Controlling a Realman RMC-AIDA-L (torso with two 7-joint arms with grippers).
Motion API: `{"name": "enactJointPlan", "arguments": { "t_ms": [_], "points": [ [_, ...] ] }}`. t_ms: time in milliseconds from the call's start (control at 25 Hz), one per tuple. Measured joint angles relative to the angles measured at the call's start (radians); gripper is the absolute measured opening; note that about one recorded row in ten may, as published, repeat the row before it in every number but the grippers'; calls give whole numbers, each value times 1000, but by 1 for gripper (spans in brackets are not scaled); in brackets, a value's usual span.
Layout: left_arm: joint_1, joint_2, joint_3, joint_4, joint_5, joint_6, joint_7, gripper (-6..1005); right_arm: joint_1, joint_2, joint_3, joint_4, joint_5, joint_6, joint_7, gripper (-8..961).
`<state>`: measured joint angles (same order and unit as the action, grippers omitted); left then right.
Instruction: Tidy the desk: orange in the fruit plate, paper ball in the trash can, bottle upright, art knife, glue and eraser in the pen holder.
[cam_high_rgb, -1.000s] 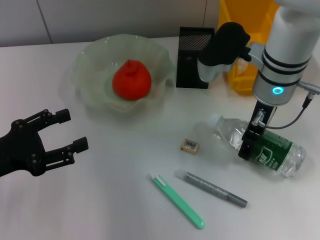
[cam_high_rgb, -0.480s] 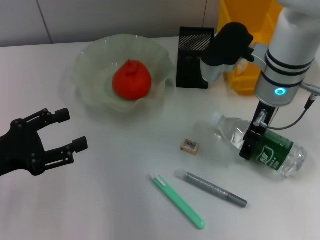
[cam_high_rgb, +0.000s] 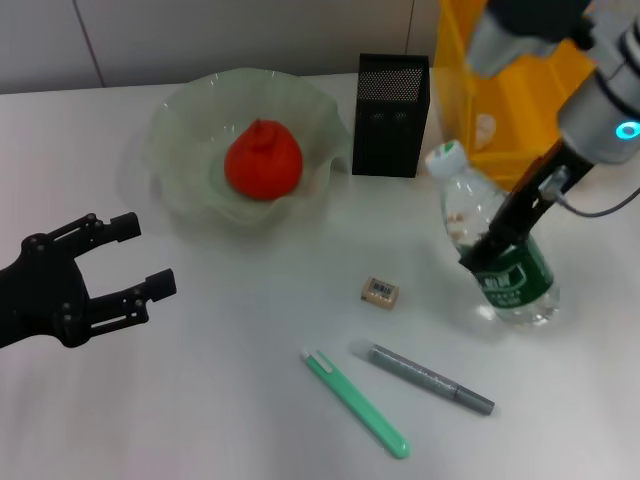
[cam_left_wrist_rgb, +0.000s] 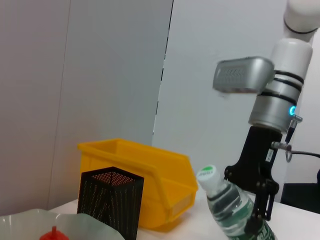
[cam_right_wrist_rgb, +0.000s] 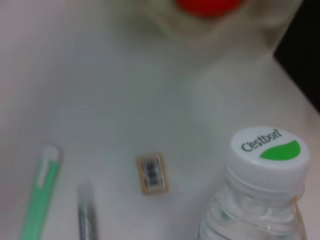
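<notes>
My right gripper (cam_high_rgb: 497, 262) is shut on the bottle (cam_high_rgb: 500, 262) at its green label, and the bottle stands on its base, leaning with its white cap (cam_high_rgb: 445, 157) toward the pen holder (cam_high_rgb: 393, 115). The left wrist view shows the same grip on the bottle (cam_left_wrist_rgb: 227, 207). The orange (cam_high_rgb: 263, 160) lies in the fruit plate (cam_high_rgb: 180, 115). On the table lie the eraser (cam_high_rgb: 381, 290), the green art knife (cam_high_rgb: 355, 403) and the grey glue stick (cam_high_rgb: 425, 378). A pale lump, perhaps the paper ball (cam_high_rgb: 484, 128), shows through the trash can (cam_high_rgb: 520, 85) wall. My left gripper (cam_high_rgb: 145, 257) hovers open at the left.
The pen holder stands between the fruit plate and the trash can at the back. In the right wrist view the bottle cap (cam_right_wrist_rgb: 267, 150) is close, with the eraser (cam_right_wrist_rgb: 151, 172), art knife (cam_right_wrist_rgb: 40, 190) and glue (cam_right_wrist_rgb: 86, 210) beyond it.
The right arm has swung up and raised the bottle from lying flat to nearly upright, its cap now pointing up toward the pen holder. The left gripper has not moved.
</notes>
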<state>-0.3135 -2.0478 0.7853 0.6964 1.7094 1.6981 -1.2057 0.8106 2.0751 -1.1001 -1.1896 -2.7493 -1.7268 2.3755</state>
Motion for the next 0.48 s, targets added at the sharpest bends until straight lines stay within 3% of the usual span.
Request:
{"name": "enactJointPlan", "arguments": {
  "t_ms": [480],
  "points": [
    [-22,0,0,3,-6,0,-14,814,-167,0,36,-174,221,26,-185,784]
  ]
}}
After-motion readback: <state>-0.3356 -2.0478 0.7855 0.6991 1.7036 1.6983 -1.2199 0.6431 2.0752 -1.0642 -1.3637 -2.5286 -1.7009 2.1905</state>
